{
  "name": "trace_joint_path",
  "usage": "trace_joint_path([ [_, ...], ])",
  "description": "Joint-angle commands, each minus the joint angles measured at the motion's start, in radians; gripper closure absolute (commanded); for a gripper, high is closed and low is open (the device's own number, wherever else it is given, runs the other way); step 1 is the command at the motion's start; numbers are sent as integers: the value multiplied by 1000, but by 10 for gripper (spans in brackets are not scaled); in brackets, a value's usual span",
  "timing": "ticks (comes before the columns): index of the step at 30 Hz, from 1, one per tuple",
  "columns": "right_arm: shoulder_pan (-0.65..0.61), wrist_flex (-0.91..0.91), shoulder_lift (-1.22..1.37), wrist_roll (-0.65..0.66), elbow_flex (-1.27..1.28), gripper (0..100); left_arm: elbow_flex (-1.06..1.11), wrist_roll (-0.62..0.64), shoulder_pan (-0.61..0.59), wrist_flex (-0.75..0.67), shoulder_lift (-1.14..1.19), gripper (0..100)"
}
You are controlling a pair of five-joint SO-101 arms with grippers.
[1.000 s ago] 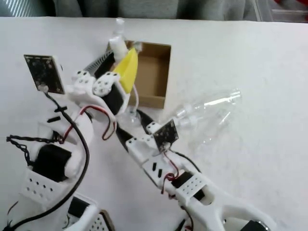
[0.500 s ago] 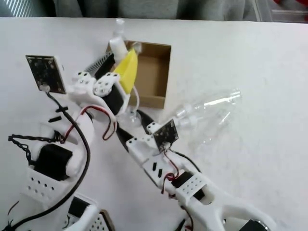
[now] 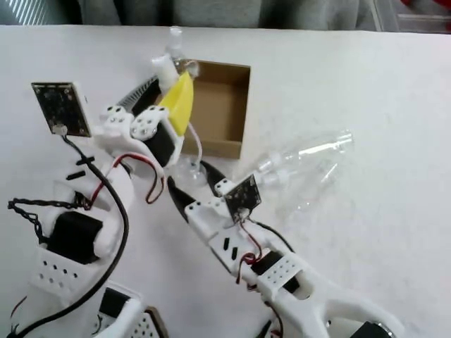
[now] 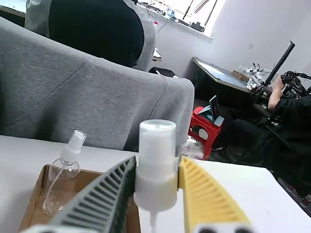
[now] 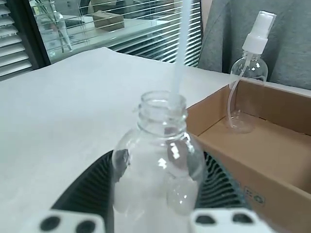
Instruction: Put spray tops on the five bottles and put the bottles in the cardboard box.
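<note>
Right wrist view: right gripper (image 5: 158, 170) clamps one clear, uncapped bottle (image 5: 156, 145) beside the box (image 5: 277, 155); left gripper (image 4: 156, 174) clamps one white spray top (image 4: 156, 145).

Your high cam looks down on the whole worktop (image 3: 366, 84). Both wrist cams ride low and close, looking level across it; all three catch the cardboard box (image 3: 222, 105).
</note>
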Motion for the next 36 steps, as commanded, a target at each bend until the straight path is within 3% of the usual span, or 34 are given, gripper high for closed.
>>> trace_joint_path([
  [1, 13, -21, -4, 11, -23, 961, -25, 0, -15, 3, -16, 891],
  [36, 13, -21, -1, 11, -23, 961, -84, -55, -15, -3, -16, 891],
])
